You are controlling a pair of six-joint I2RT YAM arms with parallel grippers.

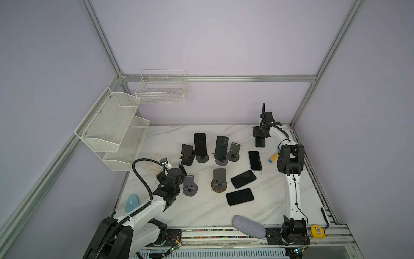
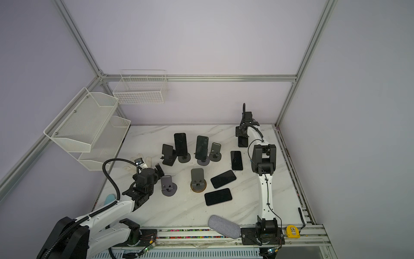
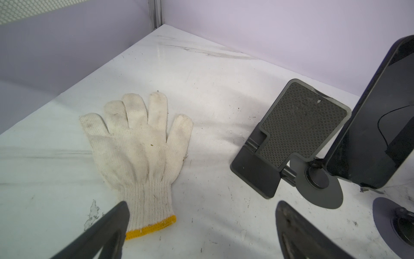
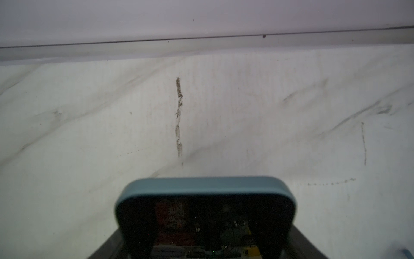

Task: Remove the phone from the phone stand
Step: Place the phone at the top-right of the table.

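Progress looks well along. The right hand is clamped on a phone at the far right of the table, near the back wall and well apart from every stand. The right wrist view shows the phone's blue edge between the jaws, over bare marble; whether its lower end touches the table I cannot tell. So the lift off a stand seems done for this phone, and what is left, I judge, is to lay it down and let go.

Three flat phones lie on the table between the stands and the right arm, likely the place for this one too. Four stands are bare: a black stand and a grey stand in the back row, and two near stands closer to the front edge. Two standing phones lean upright on their own stands between the black stand and the grey stand. If the task means every phone, those two are left to do.

The left hand hangs low over the table with its jaws wide apart and nothing between them. It is beside a white glove and near the black stand, within what looks like easy reach of the standing phones.
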